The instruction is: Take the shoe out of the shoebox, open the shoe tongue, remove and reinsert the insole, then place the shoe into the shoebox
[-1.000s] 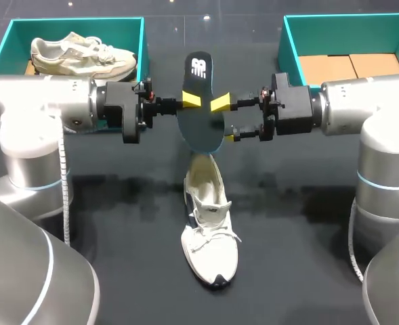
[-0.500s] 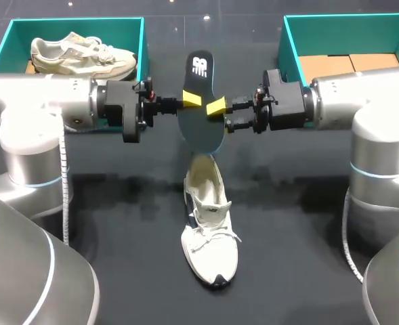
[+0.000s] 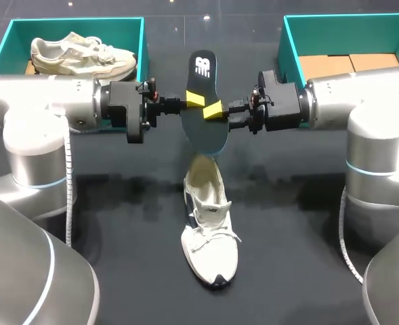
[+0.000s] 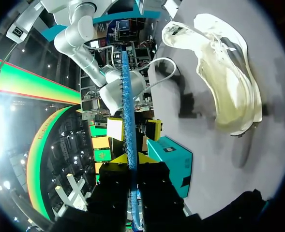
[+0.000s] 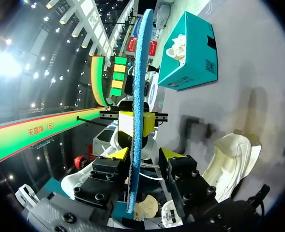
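Dark table [image 3: 118, 271] carries two teal shoeboxes. One shoebox [image 3: 9, 40] stands beyond the left arm and holds a second pale shoe [image 3: 80, 54]. The other shoebox [image 3: 290, 47] stands beyond the right arm with only brown card showing inside.

The white shoe [image 3: 209, 230] is out of its box. It lies flat on the table below the two grippers and on the robot's side of them, its opening toward them.

The insole [image 3: 202, 101] is out of the shoe and held in the air above its heel end, upright and edge-on between the two grippers.

Left gripper [image 4: 131, 162]: fingers clamped on the insole from both sides.

Right gripper [image 5: 144, 153]: fingers apart and straddling the insole. One tip is against it, while the other shows a gap.

Assessment: removal appears complete, and the step in hand looks like a hand-over or two-handed regrasp before reinsertion. The next move calls for the right fingers to close squarely on the insole before the left lets go. The insole must then be tilted toe-first and lowered into the shoe's opening. That opening looks narrow, so the shoe may need steadying.
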### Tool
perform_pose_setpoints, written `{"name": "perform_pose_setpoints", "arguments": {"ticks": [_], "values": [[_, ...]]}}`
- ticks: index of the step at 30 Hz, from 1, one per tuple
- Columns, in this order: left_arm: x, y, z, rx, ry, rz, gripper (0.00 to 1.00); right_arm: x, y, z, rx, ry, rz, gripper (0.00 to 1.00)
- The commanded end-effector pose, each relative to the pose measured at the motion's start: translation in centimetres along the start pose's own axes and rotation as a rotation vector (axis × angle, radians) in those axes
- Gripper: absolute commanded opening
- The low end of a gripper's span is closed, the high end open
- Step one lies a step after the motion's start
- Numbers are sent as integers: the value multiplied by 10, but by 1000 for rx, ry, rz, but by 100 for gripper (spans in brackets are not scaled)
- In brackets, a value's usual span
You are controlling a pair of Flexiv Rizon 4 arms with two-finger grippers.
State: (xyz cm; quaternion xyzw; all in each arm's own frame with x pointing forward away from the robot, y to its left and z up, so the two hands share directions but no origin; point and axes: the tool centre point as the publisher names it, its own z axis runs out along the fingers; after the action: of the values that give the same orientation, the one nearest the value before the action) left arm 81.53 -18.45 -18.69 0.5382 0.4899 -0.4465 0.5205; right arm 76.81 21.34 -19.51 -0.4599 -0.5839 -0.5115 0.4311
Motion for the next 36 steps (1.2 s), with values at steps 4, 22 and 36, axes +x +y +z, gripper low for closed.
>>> {"name": "perform_pose_setpoints", "arguments": {"ticks": [4, 22, 36], "values": [[1, -1, 0, -2, 1, 1, 0, -1, -2, 3, 5, -1, -2, 32], [2, -4, -1, -5, 14, 13, 0, 0, -3, 5, 22, -1, -4, 18], [3, -2, -2, -15, 19, 14, 0, 2, -3, 6, 23, -3, -5, 0]]}}
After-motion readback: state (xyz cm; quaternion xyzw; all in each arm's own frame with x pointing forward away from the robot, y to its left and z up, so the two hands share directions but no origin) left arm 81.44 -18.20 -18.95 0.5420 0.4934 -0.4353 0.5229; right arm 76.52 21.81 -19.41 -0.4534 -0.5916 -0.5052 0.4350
